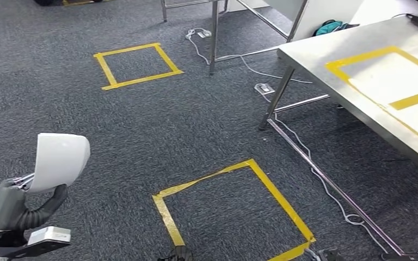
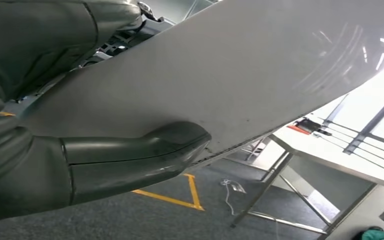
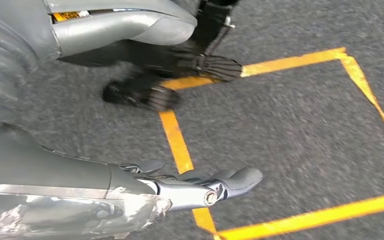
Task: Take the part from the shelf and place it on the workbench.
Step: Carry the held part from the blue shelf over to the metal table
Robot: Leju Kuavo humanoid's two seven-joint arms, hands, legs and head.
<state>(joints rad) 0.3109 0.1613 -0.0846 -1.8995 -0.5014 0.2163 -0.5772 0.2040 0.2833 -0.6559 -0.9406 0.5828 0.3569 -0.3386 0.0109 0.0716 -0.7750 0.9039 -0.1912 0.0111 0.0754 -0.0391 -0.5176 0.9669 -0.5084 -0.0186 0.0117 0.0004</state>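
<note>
One white curved part (image 1: 60, 160) gripped in left hand (image 1: 19, 204), held upright above carpet, well apart from workbench (image 1: 326, 60). Right hand (image 3: 200, 182) released, fingers extended, nothing held. Two yellow tape squares (image 1: 136, 65) on carpet; one yellow tape outline (image 1: 359, 57) on workbench top.

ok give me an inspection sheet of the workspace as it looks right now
surface: steel workbench at right, yellow tape rectangle on top, nothing inside it
job's things: white curved part held in left hand
clutter: teal item behind the bench
grippers: left hand grips the part; right hand holds nothing, fingers extended over the floor
cables: white cable runs along the floor under the bench
surroundings: grey carpet, two yellow tape squares
</note>
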